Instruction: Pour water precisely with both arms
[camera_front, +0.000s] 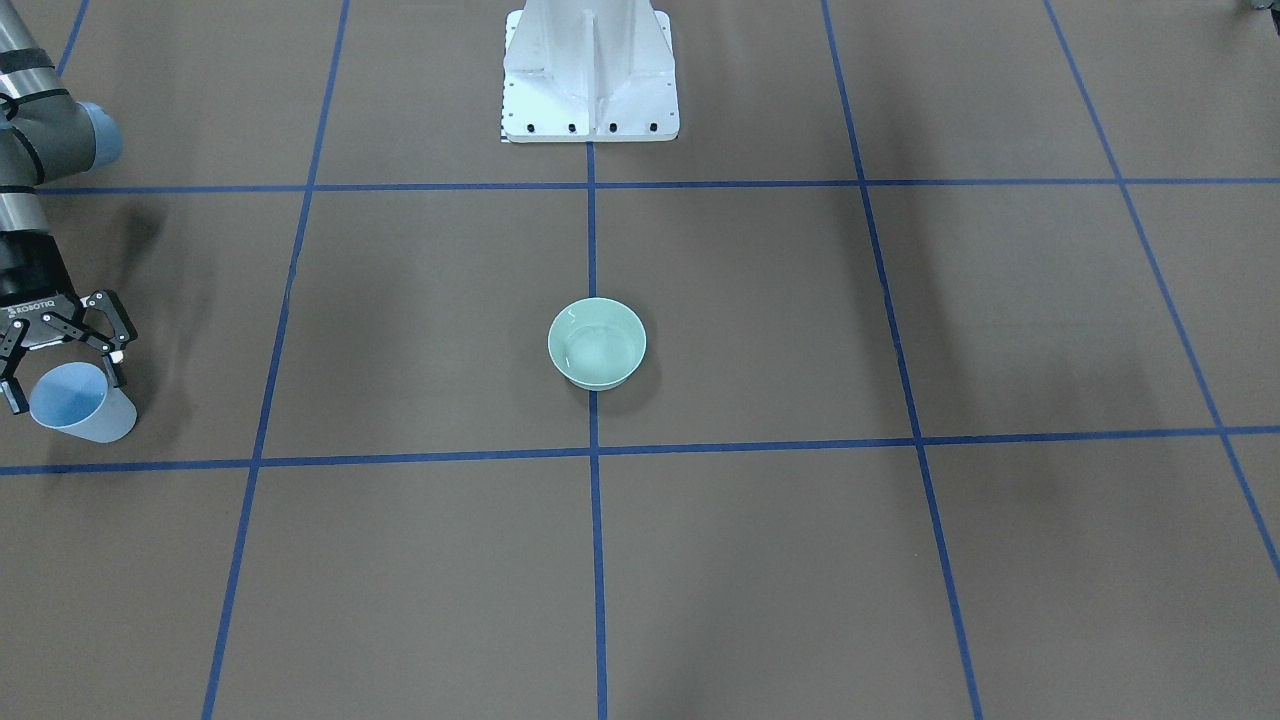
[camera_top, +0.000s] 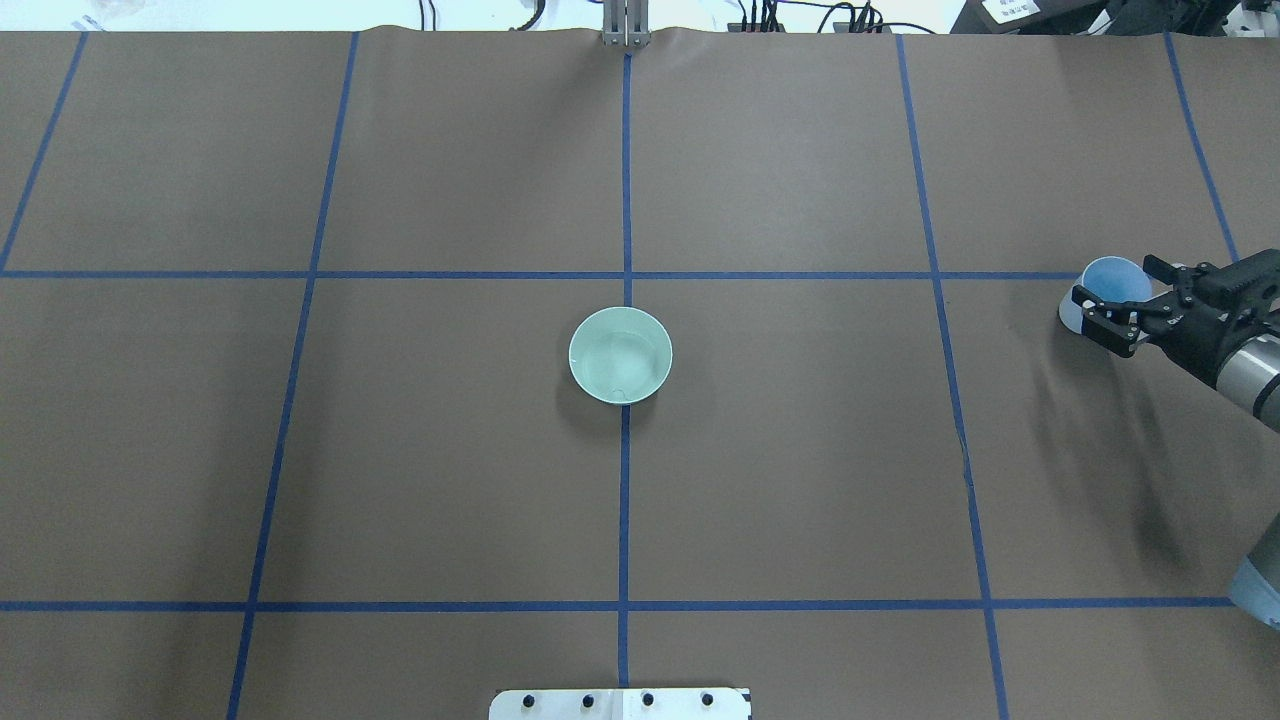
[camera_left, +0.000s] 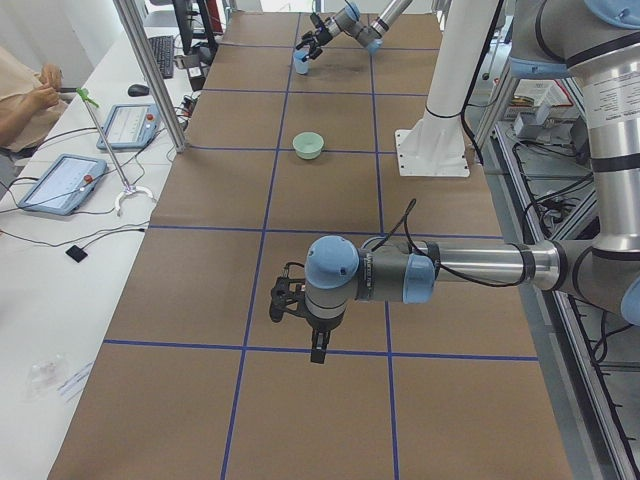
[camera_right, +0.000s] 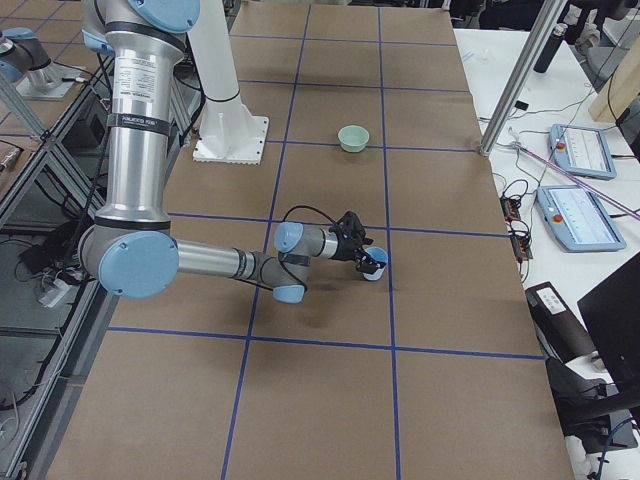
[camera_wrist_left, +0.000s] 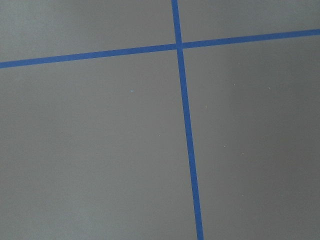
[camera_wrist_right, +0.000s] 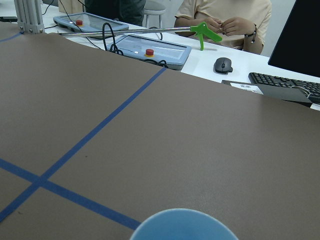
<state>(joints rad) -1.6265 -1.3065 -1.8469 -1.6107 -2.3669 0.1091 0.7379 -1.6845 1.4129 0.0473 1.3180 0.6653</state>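
A pale green bowl (camera_front: 597, 343) holding clear water stands at the table's middle on a blue tape line; it also shows in the overhead view (camera_top: 620, 355). A light blue cup (camera_front: 82, 402) stands upright far out on my right side (camera_top: 1105, 280). My right gripper (camera_front: 64, 385) is open, with one finger on each side of the cup (camera_top: 1125, 295). The cup's rim (camera_wrist_right: 182, 226) fills the bottom of the right wrist view. My left gripper (camera_left: 298, 318) hangs low over bare table at the near end of the exterior left view; it is open.
The white pedestal (camera_front: 590, 80) stands at the robot's side of the table. Blue tape lines (camera_wrist_left: 185, 125) grid the brown surface. Beyond the far edge are control tablets (camera_wrist_right: 150, 50), a keyboard and a seated person. A metal post (camera_left: 150, 70) stands at that edge.
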